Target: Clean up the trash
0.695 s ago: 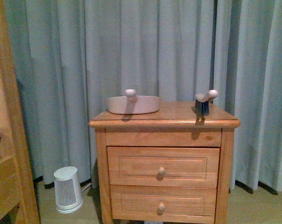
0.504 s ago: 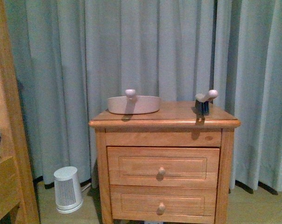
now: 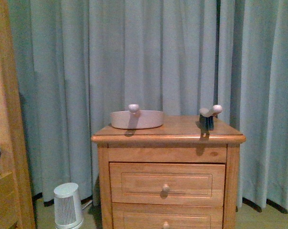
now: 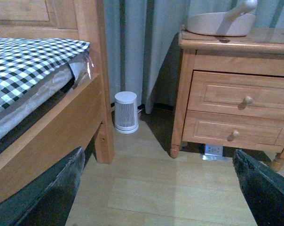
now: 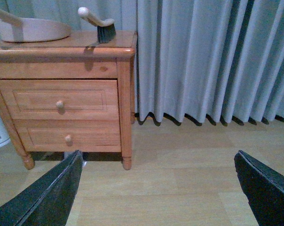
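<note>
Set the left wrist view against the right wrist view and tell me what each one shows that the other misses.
Only the left wrist view shows the bed with its checked cover. Only the right wrist view shows the whole brush and the wide stretch of curtain beside the nightstand. Both show the nightstand, the dustpan on it, some curtain and the wooden floor. Neither shows a trash wad.
</note>
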`<action>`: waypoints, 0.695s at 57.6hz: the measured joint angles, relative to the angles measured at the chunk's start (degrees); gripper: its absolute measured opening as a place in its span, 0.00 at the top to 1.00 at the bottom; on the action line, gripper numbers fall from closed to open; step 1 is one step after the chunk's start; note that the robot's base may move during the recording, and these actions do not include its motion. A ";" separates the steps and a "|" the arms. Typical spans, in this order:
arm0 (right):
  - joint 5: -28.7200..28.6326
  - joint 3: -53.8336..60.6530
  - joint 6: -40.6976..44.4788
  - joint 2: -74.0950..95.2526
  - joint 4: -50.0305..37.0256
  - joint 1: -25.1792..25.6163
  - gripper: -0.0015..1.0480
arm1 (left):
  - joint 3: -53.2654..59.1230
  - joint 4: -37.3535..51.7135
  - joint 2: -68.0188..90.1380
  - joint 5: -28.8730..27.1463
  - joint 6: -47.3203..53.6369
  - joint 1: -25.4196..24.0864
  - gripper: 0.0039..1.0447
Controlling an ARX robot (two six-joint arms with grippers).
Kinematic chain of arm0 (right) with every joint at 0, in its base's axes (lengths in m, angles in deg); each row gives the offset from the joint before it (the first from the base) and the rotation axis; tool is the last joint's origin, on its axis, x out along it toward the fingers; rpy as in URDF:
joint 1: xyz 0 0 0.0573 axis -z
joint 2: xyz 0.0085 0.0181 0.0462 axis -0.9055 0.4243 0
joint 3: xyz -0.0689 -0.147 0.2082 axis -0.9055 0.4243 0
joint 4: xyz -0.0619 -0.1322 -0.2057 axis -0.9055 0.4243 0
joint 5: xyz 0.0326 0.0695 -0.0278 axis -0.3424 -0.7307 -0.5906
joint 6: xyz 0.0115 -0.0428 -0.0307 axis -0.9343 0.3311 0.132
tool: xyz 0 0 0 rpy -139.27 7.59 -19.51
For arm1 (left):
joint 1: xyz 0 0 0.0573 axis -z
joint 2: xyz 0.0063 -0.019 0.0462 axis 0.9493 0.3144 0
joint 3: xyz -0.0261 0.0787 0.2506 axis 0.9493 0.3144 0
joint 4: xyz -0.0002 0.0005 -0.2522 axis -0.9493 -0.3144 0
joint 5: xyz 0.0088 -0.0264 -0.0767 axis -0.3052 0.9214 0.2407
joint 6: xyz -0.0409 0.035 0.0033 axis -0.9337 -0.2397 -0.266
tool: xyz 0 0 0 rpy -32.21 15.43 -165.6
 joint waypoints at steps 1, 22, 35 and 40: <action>0.00 0.00 0.00 0.00 0.00 0.00 0.07 | 0.00 0.00 0.00 0.00 0.00 0.00 0.07; 0.00 0.00 0.00 0.00 0.00 0.00 0.07 | 0.00 0.00 0.00 0.00 0.00 0.00 0.07; 0.00 0.00 0.00 0.00 0.00 0.00 0.07 | 0.00 0.00 0.00 0.00 0.00 0.00 0.07; 0.00 0.00 0.00 0.00 0.00 0.00 0.07 | 0.00 0.00 0.00 0.00 0.00 0.00 0.07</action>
